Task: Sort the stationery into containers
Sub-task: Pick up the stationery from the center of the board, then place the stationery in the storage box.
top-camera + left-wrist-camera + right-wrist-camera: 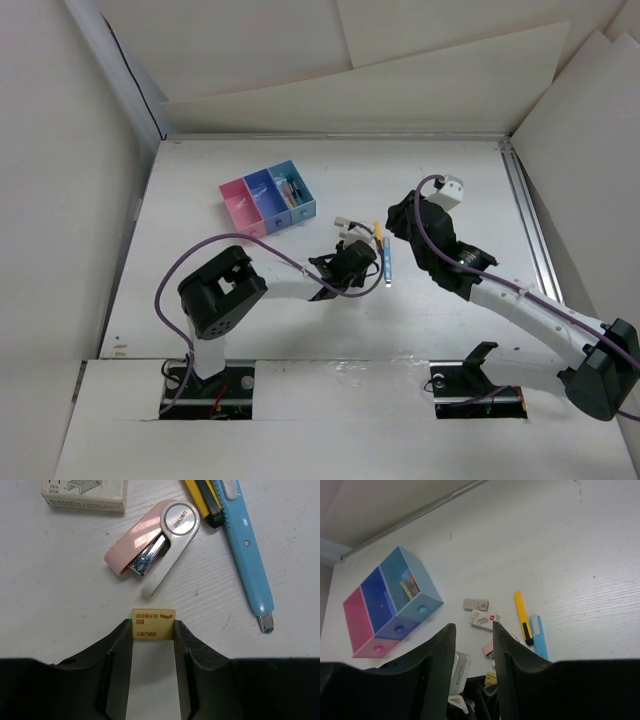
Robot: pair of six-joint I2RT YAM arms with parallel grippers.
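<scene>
- Step in hand, I reckon: picking the eraser (153, 619) off the table (60, 610). The left gripper (152, 630) is down over it and narrow, with a finger against each side. It looks pinched, but only at the very tips.
- To do it well, squeeze firm before lifting, then go straight up. The hold is shallow, so any sideways drag could twist the block out.
- The stapler (155, 545) lies just past the eraser without touching it, so no pushing forward.
- Next comes the carry to the tray (268, 200), well apart toward the far left. I can't tell which bin the eraser belongs in. The light blue bin (415, 611) already has bits in it; the dark blue bin (377, 600) and pink bin (357, 620) look bare.
- The right gripper (473, 635) hangs above the table, fingers partway apart with nothing between them. Best kept out of the left arm's way.
- Counts:
- eraser: one that I can see
- cutters: two, the blue cutter (247, 550) and the yellow cutter (522, 615), side by side
- stapler: one, pink and white
- boxes (475, 604): two small ones in the right wrist view
- tray: one, three bins joined
- bits in the light blue bin: at least two, too small to count properly
</scene>
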